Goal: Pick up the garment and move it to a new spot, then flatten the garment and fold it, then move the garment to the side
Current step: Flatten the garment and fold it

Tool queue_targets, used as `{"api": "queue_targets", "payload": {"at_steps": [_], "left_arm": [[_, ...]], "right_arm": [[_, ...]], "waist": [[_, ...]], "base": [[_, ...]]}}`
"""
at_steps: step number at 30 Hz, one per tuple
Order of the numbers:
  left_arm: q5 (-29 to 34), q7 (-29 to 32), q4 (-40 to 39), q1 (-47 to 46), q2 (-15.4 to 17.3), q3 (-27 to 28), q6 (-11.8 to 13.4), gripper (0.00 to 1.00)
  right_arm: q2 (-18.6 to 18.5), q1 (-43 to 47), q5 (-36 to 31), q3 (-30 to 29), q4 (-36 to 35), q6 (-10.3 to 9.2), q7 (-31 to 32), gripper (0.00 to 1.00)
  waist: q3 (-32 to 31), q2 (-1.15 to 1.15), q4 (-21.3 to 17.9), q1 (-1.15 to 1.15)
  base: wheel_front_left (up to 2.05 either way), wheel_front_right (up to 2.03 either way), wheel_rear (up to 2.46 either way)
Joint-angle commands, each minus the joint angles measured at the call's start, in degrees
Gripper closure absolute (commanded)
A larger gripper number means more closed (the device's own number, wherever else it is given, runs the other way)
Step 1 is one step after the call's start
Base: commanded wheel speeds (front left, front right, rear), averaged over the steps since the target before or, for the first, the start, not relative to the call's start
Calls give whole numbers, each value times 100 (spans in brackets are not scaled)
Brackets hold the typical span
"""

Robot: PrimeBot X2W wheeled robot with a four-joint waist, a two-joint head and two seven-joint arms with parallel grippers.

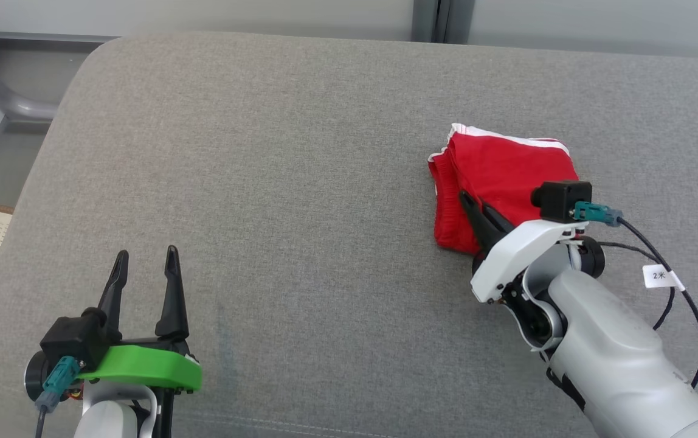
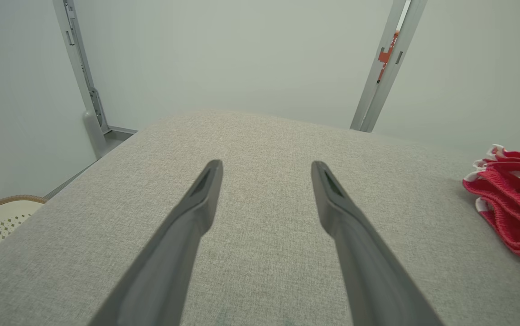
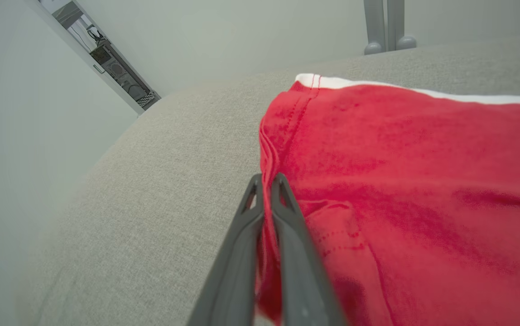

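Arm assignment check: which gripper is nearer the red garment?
Right. The right gripper is shut on the left edge of the red garment; the left gripper stands open over the cushion, far to its left.

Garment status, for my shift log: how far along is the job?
Done: the garment looks folded into a compact red stack on the cushion. In hand: the right tool is shut on its edge. Left: probably moving it aside and releasing; the left tool is open, holding nothing.
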Motion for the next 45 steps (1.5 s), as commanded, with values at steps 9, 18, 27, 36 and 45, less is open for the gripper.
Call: {"api": "queue_targets", "payload": {"at_steps": [9, 18, 27, 36, 45], "left_arm": [[-63, 0, 60, -47, -24, 37, -4, 0], [20, 0, 48, 36, -27, 105, -4, 0], [77, 0, 18, 0, -22, 116, -4, 0], [47, 0, 29, -126, 32, 15, -4, 0], [-18, 0, 74, -262, 22, -85, -4, 0]], "right_arm": [[-28, 39, 97, -158, 41, -5, -566, 0], [-472, 351, -309, -1008, -449, -4, -734, 0], [-472, 1078, -1078, -1957, -1128, -4, -735, 0], [-509, 906, -1558, -1848, -782, -5, -720, 100], [-401, 416, -1358, -1323, 173, -5, -610, 100]], "waist": [[-23, 0, -47, 0], [-133, 0, -345, 0], [-136, 0, -591, 0], [-4, 0, -457, 0], [202, 0, -181, 0]], "base": [[0, 0, 0], [0, 0, 0], [0, 0, 0], [0, 0, 0], [0, 0, 0]]}}
